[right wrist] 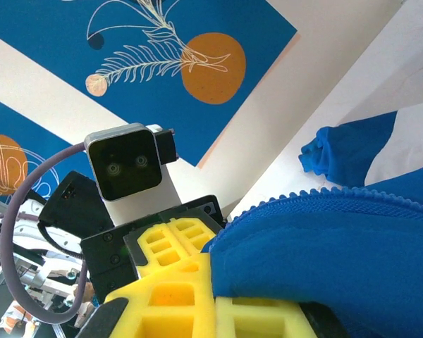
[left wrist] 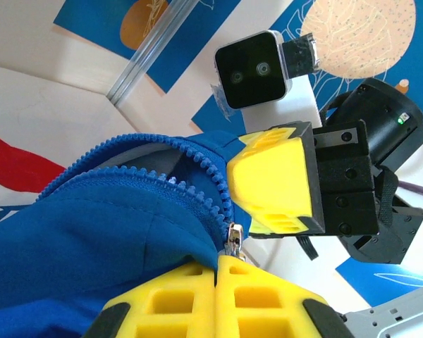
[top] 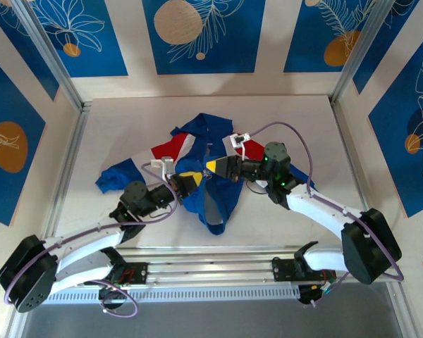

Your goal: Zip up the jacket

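Note:
The jacket (top: 190, 144) lies crumpled mid-table, royal blue with red and white panels, and its middle is lifted between both grippers. My left gripper (top: 190, 180) is shut. In the left wrist view its yellow fingers (left wrist: 169, 303) pinch blue fabric beside the silver zipper pull (left wrist: 234, 241) at the base of the open blue zipper teeth (left wrist: 162, 179). My right gripper (top: 216, 167) faces it a short way off and is shut on blue jacket fabric (right wrist: 338, 246). In the right wrist view the fabric edge is clamped between its yellow fingers (right wrist: 176, 310). The right gripper (left wrist: 271, 184) is just beyond the pull.
A metal rail (top: 218, 271) runs along the table's near edge between the arm bases. Aluminium frame posts (top: 63, 77) stand at the back corners, in front of blue patterned wall panels. A blue sleeve (top: 116, 177) trails to the left on the white tabletop (top: 127, 127).

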Motion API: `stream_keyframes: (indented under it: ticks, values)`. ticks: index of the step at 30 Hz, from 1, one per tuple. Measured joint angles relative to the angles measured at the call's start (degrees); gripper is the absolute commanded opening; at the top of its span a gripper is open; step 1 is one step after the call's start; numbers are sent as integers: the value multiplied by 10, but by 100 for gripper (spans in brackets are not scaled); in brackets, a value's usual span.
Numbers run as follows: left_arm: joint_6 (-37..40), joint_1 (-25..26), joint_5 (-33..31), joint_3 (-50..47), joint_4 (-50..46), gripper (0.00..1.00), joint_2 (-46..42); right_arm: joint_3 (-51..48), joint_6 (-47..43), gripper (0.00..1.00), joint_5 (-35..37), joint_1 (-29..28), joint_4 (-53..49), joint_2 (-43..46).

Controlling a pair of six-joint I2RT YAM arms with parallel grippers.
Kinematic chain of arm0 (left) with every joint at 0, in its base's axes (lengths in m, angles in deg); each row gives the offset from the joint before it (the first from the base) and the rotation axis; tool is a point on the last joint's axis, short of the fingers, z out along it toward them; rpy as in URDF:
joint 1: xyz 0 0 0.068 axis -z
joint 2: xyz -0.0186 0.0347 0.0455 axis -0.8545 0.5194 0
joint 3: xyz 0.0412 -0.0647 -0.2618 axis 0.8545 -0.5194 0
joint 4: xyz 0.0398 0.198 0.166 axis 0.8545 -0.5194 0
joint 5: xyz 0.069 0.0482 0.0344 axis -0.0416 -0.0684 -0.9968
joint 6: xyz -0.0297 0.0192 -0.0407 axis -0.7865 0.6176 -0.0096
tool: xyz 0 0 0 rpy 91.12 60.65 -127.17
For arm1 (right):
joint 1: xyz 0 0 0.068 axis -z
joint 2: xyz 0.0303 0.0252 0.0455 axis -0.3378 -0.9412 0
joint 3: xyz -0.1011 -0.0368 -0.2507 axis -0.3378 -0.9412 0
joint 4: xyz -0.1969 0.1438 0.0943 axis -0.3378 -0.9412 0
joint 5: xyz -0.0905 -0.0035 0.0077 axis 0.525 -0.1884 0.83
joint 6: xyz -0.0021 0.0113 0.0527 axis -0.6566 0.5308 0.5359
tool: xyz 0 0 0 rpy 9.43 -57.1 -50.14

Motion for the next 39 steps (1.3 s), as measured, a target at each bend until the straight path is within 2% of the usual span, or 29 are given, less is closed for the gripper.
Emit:
stream_keyframes:
  ticks: [5, 10, 16, 22, 27, 31, 35, 39]
  values:
    - [15, 0, 13, 11, -39, 0, 9, -14, 0, 0, 6, 0, -1, -1]
    - [16, 1, 31, 15, -61, 0, 66, -61, 7, 0, 23, -5, 21, -21]
    - [14, 6, 44, 10, -96, 0, 125, -103, 17, 0, 42, -8, 35, -76]
    - [0, 7, 44, -8, -109, 0, 174, -113, 31, 0, 45, -13, 57, -167]
    - [-27, 8, 45, -24, -80, 0, 244, -121, 49, 13, 42, -15, 85, -245]
    - [-56, 10, 56, -28, -45, 0, 302, -121, 48, 29, 40, -12, 93, -258]
    - [-87, 11, 72, -34, 9, 0, 338, -119, 15, 38, 47, 0, 54, -227]
    - [-104, 11, 78, -37, 32, 0, 348, -96, -66, 40, 70, 2, -73, -139]
